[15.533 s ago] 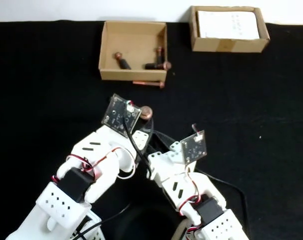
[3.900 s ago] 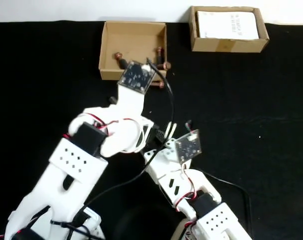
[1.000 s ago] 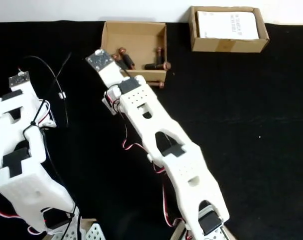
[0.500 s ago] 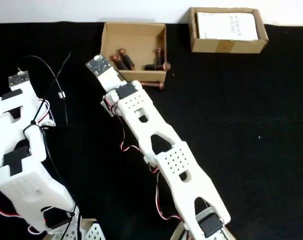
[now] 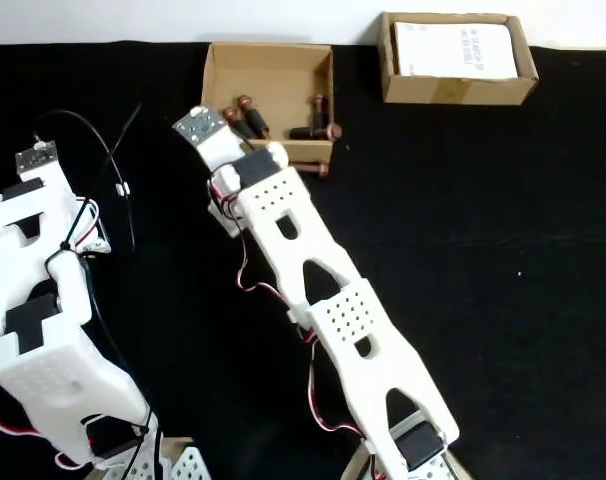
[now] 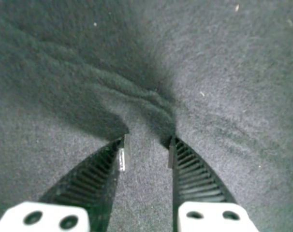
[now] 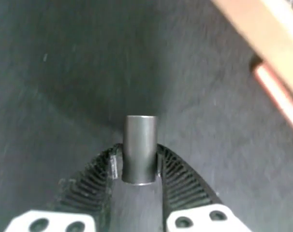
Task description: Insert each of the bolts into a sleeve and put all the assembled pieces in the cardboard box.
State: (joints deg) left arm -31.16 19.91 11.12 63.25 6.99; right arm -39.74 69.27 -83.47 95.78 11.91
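Black cloth (image 5: 503, 250); cardboard box (image 5: 273, 75), four pieces (image 5: 249, 113); right gripper (image 7: 138, 163), one sleeve (image 7: 140, 142).

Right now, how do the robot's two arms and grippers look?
The left arm and the right arm are white plastic with patches of small holes and red, black and white cables. The left gripper and the right gripper have black ribbed fingers on white bases.
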